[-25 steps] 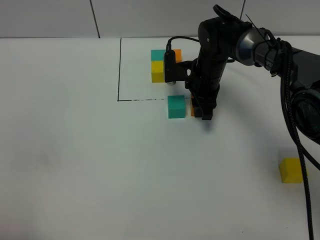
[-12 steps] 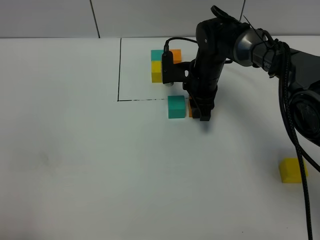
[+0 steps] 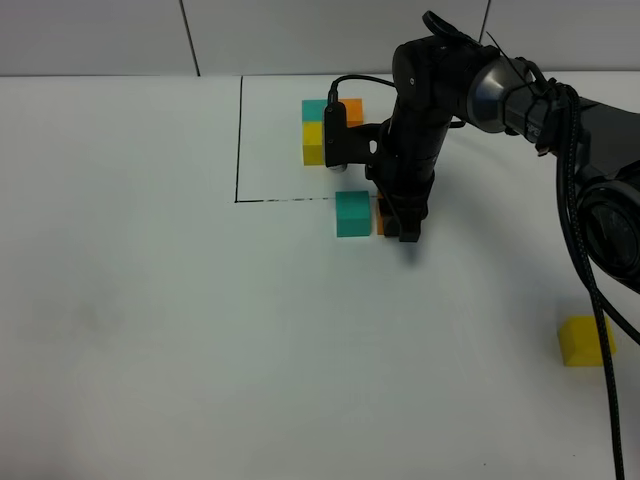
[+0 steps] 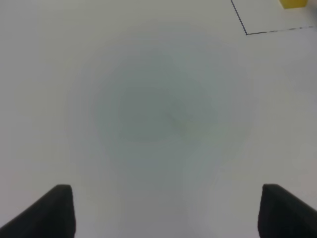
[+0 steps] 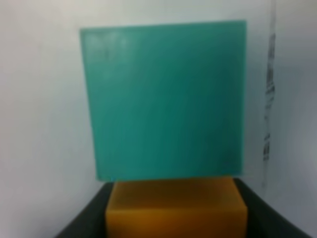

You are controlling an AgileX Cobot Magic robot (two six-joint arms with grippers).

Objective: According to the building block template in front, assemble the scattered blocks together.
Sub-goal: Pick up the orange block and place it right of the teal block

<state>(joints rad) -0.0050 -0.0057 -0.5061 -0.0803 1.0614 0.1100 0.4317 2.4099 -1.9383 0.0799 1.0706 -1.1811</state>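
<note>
the right gripper (image 3: 406, 228) is clamped tight on the small matte orange cube (image 5: 176, 208). its dark fingers (image 5: 84, 225) press the cube's two sides, tips down at the white tabletop (image 3: 150, 330). over the last second it has slid a little toward the small matte teal cube (image 3: 352, 213), and the gap that showed between the two cubes has narrowed to a thin strip. in the right wrist view the orange face seems to meet the teal one edge to edge. from the high camera only a sliver of orange peeks out between the teal cube and the gripper. they are not yet pressed flush.

i judge the teal-orange pair nearly made. it matches the far row of the building block template (image 3: 328, 125), the teal, orange and yellow cubes joined in an l inside the thin black drawn frame (image 3: 240, 140) just behind. what looks left is to close the gap and let go, then fetch the small matte yellow cube (image 3: 582, 340), which lies well apart at the near right, and set it against the teal cube's near side.

the left gripper (image 4: 166, 213) hangs spread wide over bare table, holding nothing.
</note>
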